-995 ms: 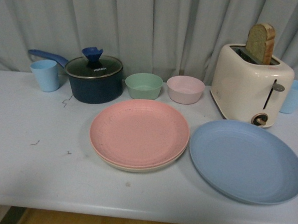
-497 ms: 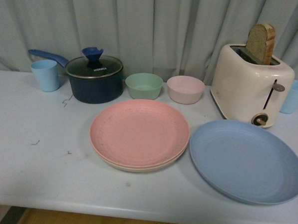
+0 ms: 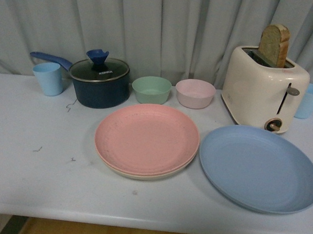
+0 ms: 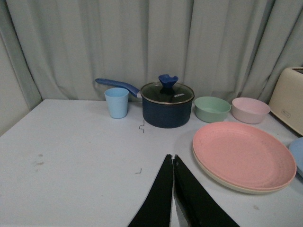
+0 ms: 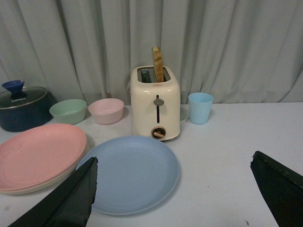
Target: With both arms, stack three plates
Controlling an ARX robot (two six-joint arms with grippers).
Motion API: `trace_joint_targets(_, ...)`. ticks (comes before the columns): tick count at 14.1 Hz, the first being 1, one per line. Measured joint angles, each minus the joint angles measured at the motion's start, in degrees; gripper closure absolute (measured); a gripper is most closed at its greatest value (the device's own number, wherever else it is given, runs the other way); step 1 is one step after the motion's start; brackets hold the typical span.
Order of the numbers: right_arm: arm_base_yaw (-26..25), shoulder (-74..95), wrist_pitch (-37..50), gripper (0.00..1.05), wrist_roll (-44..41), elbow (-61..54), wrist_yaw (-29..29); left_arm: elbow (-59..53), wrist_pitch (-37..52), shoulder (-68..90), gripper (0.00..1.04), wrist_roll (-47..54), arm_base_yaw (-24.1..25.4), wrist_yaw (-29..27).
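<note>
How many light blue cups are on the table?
2. One light blue cup stands left of the dark lidded pot; the other cup stands beside the cream toaster.

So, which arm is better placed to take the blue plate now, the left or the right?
The right. The right fingers are open with the blue plate just ahead of them. The left fingers are shut and near the pink plate, farther from the blue one.
</note>
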Motion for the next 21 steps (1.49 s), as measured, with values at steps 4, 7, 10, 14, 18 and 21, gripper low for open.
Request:
trace_joint_targets(4,-14.4,23.1,23.2,0.06,10.5,1.1,-23.0,0.0,0.1,0.0,0.49,0.0,0.0,0.0)
trace_joint_targets(7,-17.5,60.6,50.7,0.06,15.4,13.4,-17.0,0.0,0.1,0.0,0.1,0.0,0.0,0.0)
trace_joint_targets(10,-15.5,85.1,46.7,0.06,18.2,26.3,-11.0,0.0,0.1,0.0,0.07,0.1,0.0,0.0)
trace_joint_targets(14,-12.0,111.3,35.8,0.06,18.3,41.6,-5.7,0.0,0.1,0.0,0.07,0.1,0.0,0.0)
trace_joint_targets(18,-7.7,121.9,29.5,0.06,18.2,48.0,-4.5,0.0,0.1,0.0,0.07,0.1,0.0,0.0)
trace_joint_targets(21,-5.5,122.4,28.1,0.06,18.2,49.5,-4.4,0.0,0.1,0.0,0.07,0.1,0.0,0.0)
